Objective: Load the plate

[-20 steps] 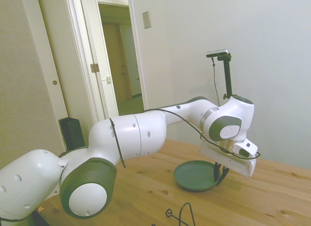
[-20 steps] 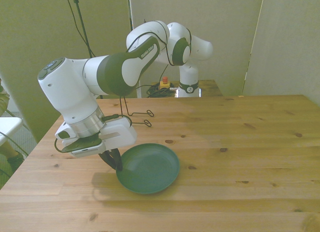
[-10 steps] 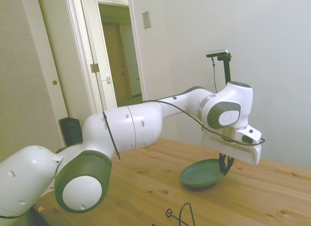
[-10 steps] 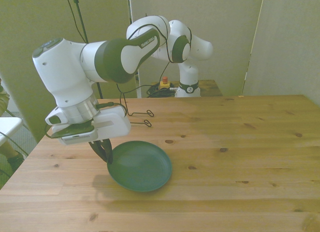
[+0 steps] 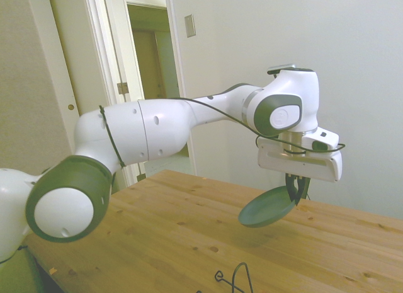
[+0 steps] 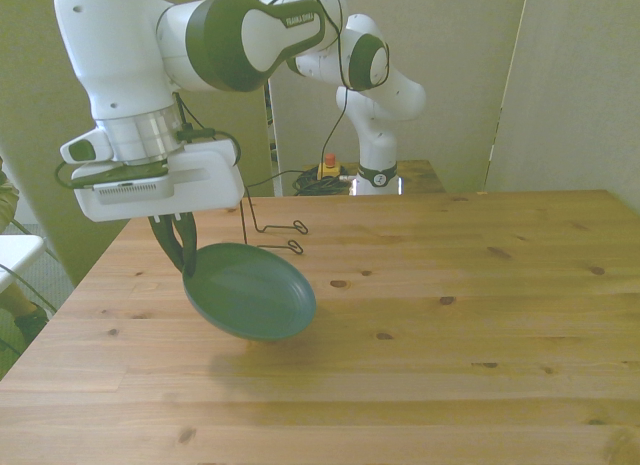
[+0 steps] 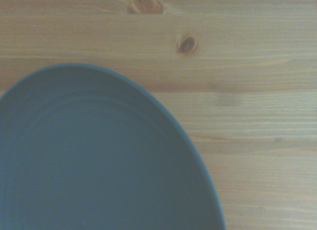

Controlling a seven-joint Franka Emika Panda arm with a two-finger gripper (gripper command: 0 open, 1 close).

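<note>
Gripper (image 6: 184, 257) pinches the plate (image 6: 250, 291) by its rim. Plate has risen off the table (image 6: 480, 315) since a second ago and now hangs tilted.

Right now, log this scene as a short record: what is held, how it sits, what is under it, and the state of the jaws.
held item: round, shallow, matte dark teal-green plate, pinched at its rim
gripper: jaws shut on the plate's edge
plate attitude: tilted, free edge lower than the gripped edge
plate contact: clear of the wooden table, shadow beneath it
plate contents: nothing in it
also on table: thin dark wire loops near the far edge
</note>
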